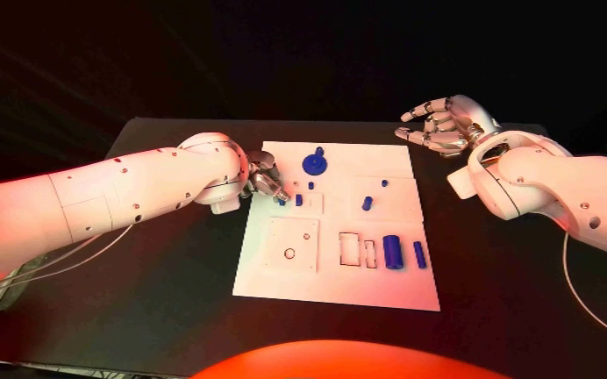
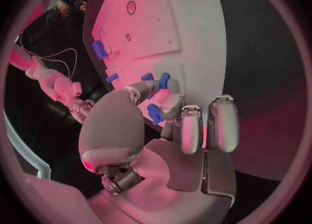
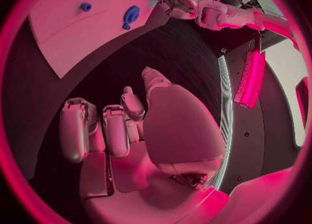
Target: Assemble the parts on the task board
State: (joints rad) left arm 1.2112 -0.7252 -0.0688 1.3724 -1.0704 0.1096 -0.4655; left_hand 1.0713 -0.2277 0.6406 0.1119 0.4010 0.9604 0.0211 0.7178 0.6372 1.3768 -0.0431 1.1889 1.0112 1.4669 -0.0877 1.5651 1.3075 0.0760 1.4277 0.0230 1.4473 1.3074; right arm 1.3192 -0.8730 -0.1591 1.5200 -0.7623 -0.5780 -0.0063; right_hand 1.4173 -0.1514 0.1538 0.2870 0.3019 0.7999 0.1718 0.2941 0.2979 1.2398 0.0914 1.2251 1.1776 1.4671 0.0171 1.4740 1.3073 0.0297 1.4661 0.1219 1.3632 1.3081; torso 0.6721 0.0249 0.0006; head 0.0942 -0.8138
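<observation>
Head view is showing the task board (image 1: 337,284) mid-bench, most blue parts (image 1: 392,251) lying loose, assembly looking barely begun; left hand (image 1: 262,179) is hovering just over a small blue part (image 2: 155,114); right hand (image 1: 443,125) is hovering, fingers (image 3: 75,135) empty and apart.

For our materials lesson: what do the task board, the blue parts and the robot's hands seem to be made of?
Task board: white, matte, probably plastic; flat with cut recesses.
Blue parts: likely plastic; uniform solid colour, dull surface.
Left hand and right hand: silver, smooth with soft highlights; metal or coated plastic, cannot tell which.
</observation>
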